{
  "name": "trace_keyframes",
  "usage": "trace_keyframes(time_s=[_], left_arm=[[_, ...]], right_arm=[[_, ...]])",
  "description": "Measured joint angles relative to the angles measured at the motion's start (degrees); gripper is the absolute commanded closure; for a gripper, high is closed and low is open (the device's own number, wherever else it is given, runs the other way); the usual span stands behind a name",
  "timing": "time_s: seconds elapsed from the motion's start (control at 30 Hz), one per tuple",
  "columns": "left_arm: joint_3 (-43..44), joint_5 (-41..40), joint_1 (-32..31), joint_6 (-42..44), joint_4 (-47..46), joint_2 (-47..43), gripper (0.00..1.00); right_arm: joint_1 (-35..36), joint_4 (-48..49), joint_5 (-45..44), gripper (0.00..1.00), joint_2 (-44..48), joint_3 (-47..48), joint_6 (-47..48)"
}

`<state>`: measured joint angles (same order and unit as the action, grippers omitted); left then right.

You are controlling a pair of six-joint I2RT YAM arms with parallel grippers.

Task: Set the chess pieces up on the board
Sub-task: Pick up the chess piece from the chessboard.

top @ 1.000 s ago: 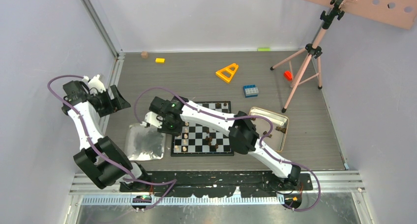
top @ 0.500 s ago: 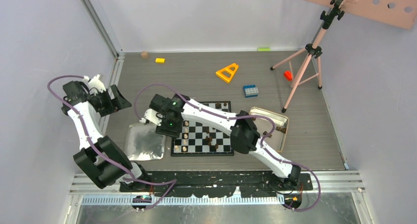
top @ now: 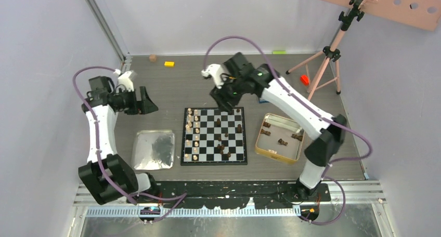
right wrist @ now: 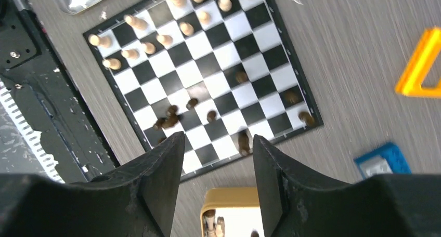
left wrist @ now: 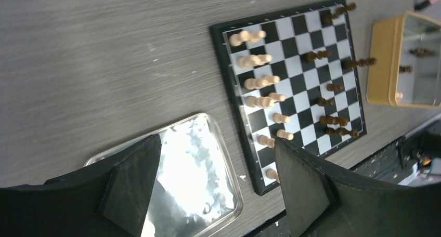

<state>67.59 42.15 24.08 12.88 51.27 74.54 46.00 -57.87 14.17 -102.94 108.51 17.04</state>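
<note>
The board point(top: 214, 162) lies flat at mid-table. Light chess pieces point(top: 190, 134) stand along its left columns, and dark chess pieces point(top: 224, 149) are scattered over its right half. More dark pieces point(top: 282, 142) lie in the gold-rimmed tin point(top: 276, 157) to its right. My right gripper point(top: 224, 103) hangs open and empty over the board's far edge; in the right wrist view the gripper point(right wrist: 218, 141) frames the board's point(right wrist: 205, 63) border and the tin point(right wrist: 229, 200). My left gripper point(top: 148, 105) is open and empty, raised left of the board, above the silver tray point(left wrist: 192, 169).
A shiny silver tray point(top: 145, 143) sits left of the board. A yellow triangle point(top: 240, 77) and a pink tripod point(top: 325, 60) stand at the back. A blue brick point(right wrist: 382, 161) lies by the board's far corner. Small yellow and brown blocks rest near the back wall.
My right arm has swung from the board's left side up to its far edge and its gripper has opened. The left gripper has shifted right and toward the back.
</note>
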Motion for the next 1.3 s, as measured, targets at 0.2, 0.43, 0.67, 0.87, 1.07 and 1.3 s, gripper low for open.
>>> trace_keyframes(time_s=[0.2, 0.43, 0.67, 0.87, 1.07, 1.3], left_arm=[[0.0, -0.3, -11.0, 1.9, -0.2, -4.1, 0.18], [0.0, -3.2, -20.2, 2.6, -1.2, -5.3, 0.17], [5.7, -5.5, -23.3, 2.7, -1.3, -1.0, 0.17], [15.3, -8.7, -26.5, 4.2, -0.7, 7.8, 0.16], [17.7, -10.4, -28.9, 5.4, -0.2, 12.3, 0.16], [17.7, -11.2, -29.6, 5.6, 0.1, 13.3, 0.15]], right_arm=[[-11.4, 2.8, 3.5, 0.44, 11.2, -18.3, 0.2], [-28.8, 3.7, 6.2, 0.41, 19.5, -37.9, 2.6], [-39.9, 2.4, 6.8, 0.40, 24.5, -46.3, 7.8], [-44.9, 2.5, 3.4, 0.35, 21.1, -46.5, 12.6], [-45.2, 3.7, 0.8, 0.32, 10.8, -38.1, 16.5], [-45.2, 3.5, -0.2, 0.34, 2.4, -30.4, 20.3]])
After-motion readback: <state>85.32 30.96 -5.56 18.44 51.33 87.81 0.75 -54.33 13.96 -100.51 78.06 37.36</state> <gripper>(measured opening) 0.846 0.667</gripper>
